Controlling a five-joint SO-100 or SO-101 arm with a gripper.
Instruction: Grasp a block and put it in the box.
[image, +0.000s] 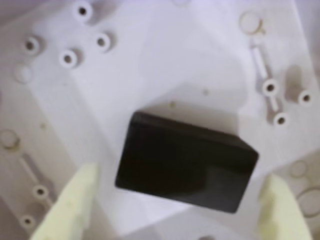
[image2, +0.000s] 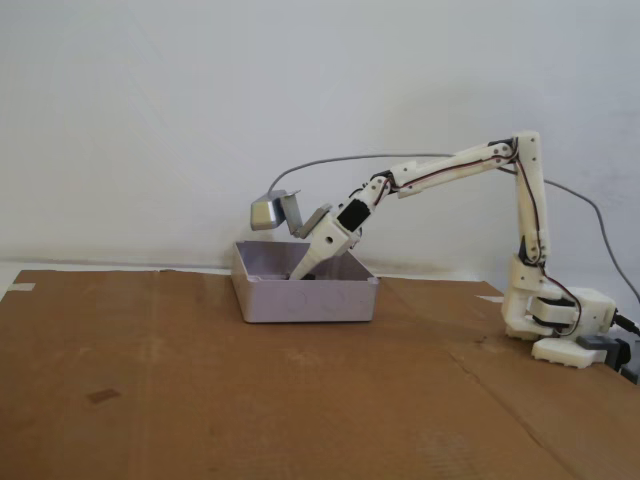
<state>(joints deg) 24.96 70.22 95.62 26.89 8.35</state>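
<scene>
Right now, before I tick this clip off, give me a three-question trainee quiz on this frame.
1. True or false: in the wrist view the black block lies on the tray floor, between the two pale fingers without touching either.
2. In the fixed view, where does the gripper reach? A) over bare cardboard B) down inside the tray C) beside the arm's base
3. What surface does the tray sit on in the fixed view?

Key: 1 true; 2 B; 3 brown cardboard.
</scene>
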